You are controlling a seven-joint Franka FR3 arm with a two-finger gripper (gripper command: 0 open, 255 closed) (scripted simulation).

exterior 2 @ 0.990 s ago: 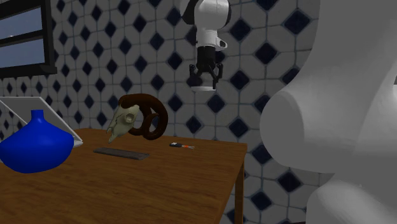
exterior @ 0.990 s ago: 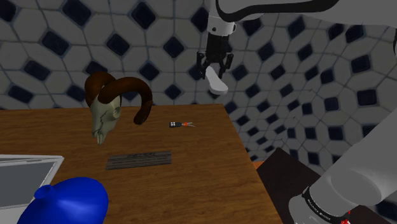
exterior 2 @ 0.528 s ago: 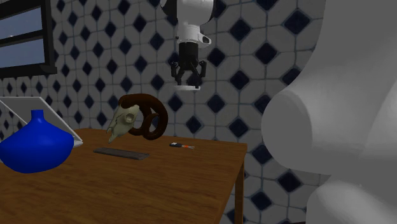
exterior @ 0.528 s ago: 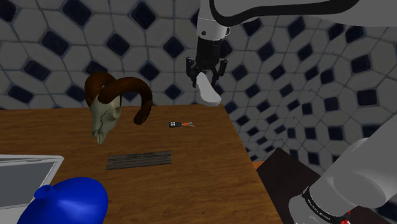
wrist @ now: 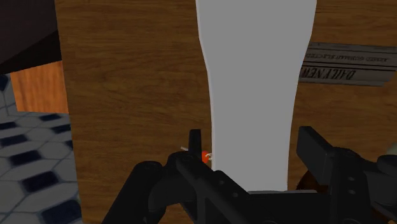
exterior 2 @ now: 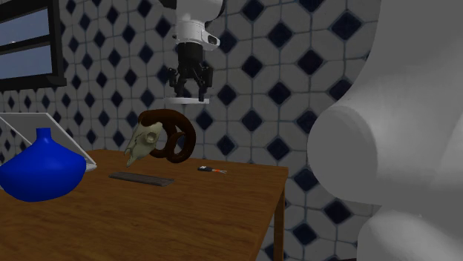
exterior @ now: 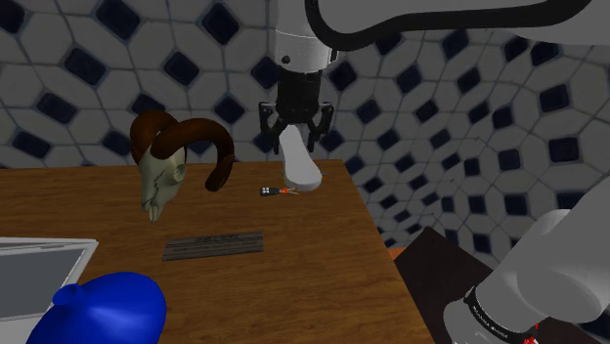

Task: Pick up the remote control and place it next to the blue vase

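Since a second ago the arm has carried the black two-finger gripper toward the shoulder view's left and a little lower, from out beyond the edge of the brown wooden counter to a spot above its far corner. The gripper is clamped on one end of the plain white, long remote control, which hangs below it, high in the air and well clear of the counter. In the wrist view the two black fingers press the remote control from both sides, and it stretches away from them, widening toward its far end.

Below the gripper on the counter lies a small dark gadget with a red tip. In the wrist view its red tip shows just beside one finger. Farther from the gripper, toward the shoulder view's left, a pale ram's skull with curled brown horns stands on the counter. A flat grey folded newspaper lies nearer the camera than the skull.

The deep blue round-bodied vase sits on the counter well apart from the gripper, at the shoulder view's lower left. In the second exterior view the vase stands beyond the skull from the gripper, in front of a pale slanted panel.
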